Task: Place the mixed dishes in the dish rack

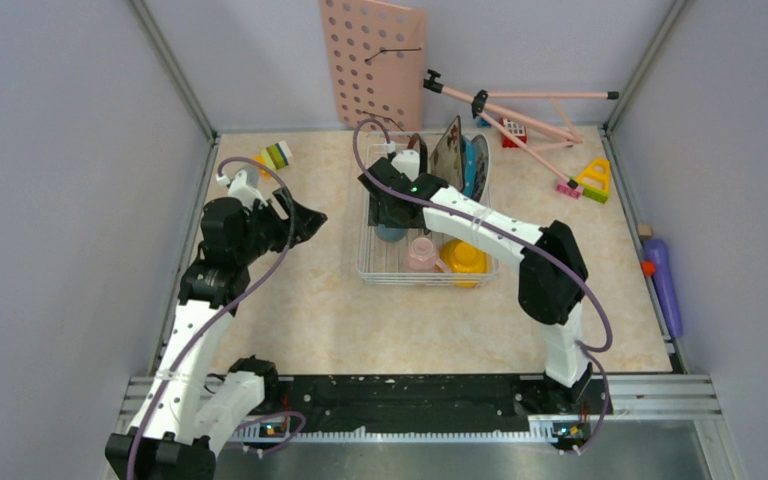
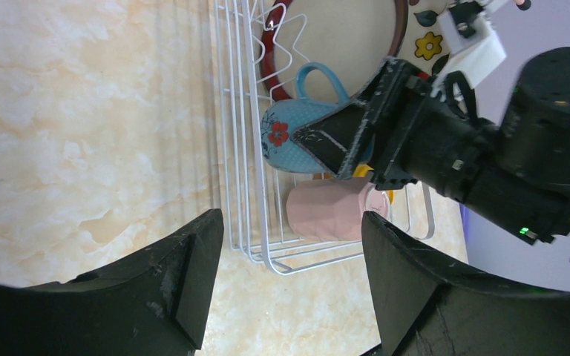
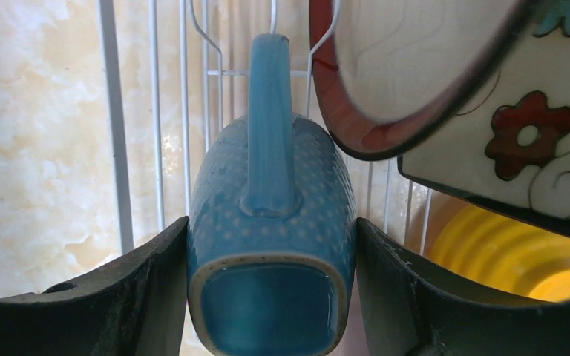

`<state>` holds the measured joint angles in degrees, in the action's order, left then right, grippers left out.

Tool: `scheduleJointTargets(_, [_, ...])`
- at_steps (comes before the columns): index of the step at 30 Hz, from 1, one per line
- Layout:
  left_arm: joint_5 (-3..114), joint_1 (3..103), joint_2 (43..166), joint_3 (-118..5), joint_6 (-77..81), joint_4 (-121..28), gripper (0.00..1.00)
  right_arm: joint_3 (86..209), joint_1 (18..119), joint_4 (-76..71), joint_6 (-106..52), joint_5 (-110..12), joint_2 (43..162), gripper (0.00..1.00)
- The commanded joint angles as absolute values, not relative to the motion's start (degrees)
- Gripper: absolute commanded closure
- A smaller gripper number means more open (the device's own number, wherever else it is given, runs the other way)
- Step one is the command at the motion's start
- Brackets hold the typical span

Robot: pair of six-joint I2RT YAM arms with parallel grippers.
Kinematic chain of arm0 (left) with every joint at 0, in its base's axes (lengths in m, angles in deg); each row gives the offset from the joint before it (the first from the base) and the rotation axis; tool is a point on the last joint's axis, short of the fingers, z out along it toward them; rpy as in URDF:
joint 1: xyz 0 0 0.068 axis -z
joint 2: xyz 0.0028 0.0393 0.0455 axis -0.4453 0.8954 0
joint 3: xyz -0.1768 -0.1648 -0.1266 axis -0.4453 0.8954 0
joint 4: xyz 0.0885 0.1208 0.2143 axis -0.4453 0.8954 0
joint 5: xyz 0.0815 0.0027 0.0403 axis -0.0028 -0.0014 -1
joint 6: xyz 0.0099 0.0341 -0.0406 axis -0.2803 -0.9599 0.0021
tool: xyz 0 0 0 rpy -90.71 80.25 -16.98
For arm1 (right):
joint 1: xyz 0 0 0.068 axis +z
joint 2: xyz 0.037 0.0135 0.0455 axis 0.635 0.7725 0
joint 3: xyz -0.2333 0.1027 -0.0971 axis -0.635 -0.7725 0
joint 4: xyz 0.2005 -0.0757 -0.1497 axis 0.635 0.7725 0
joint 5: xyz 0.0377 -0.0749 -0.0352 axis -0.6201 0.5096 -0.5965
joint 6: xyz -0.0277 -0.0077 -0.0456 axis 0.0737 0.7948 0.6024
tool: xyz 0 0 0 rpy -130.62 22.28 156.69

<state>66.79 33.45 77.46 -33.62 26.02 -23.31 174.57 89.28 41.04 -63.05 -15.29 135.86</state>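
We grip the teal mug (image 3: 304, 185) with the right gripper (image 3: 271, 237); the left gripper (image 2: 291, 230) gapes empty. Tilting it, we might knock the brown-rimmed cream plate (image 3: 386, 59).

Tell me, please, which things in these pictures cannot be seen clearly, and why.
Teal mug: top view, mostly covered by the right gripper.
Yellow bowl: right wrist view, mostly hidden between the square flowered plate and a finger.
Brown-rimmed cream plate: left wrist view, cut off by the top edge.
Teal dotted plate: top view, dots too small to see.
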Motion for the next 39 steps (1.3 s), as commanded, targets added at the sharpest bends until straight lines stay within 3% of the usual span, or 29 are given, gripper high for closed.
scheduleJointTargets(1, [65.12, 33.3, 76.37, -33.06, 24.4, -24.11, 0.27, 181.43, 89.78, 41.8, -62.6, -12.28, 138.42, 0.99])
scheduleJointTargets(7, [66.18, 33.3, 77.09, -32.96, 24.15, -24.45, 0.27, 182.3, 89.79, 40.4, -61.08, -17.13, 141.46, 0.85])
scheduleJointTargets(11, [65.09, 33.3, 77.04, -32.96, 24.42, -23.92, 0.26, 182.97, 89.82, 42.43, -62.08, -15.76, 141.82, 0.22])
scheduleJointTargets(13, [64.36, 33.32, 76.33, -32.58, 24.54, -24.0, 0.26, 183.08, 89.8, 43.11, -62.68, -14.59, 141.29, 0.04])
scheduleJointTargets(26, [62.21, 33.37, 75.21, -32.06, 23.45, -24.16, 0.22, 178.81, 89.78, 33.89, -54.31, -21.28, 129.3, 0.01])
scheduleJointTargets(29, [62.35, 33.4, 75.1, -31.81, 22.19, -25.53, 0.14, 173.66, 89.79, 27.62, -49.33, -21.26, 123.92, 0.02])
scheduleJointTargets(32, [61.24, 33.41, 74.38, -30.8, 21.44, -27.57, 0.02, 168.35, 89.78, 22.64, -44.42, -19.14, 117.86, 0.02])
scheduleJointTargets(34, [61.05, 33.45, 74.05, -29.93, 19.04, -28.71, 0.01, 163.03, 89.8, 18.57, -41.08, -17.14, 112.94, 0.02])
scheduleJointTargets(39, [57.34, 34.06, 74.73, -29.08, 15.43, -29.23, 0.01, 142.45, 87.08, 6.03, -35.98, 1.2, 95.77, 0.01])
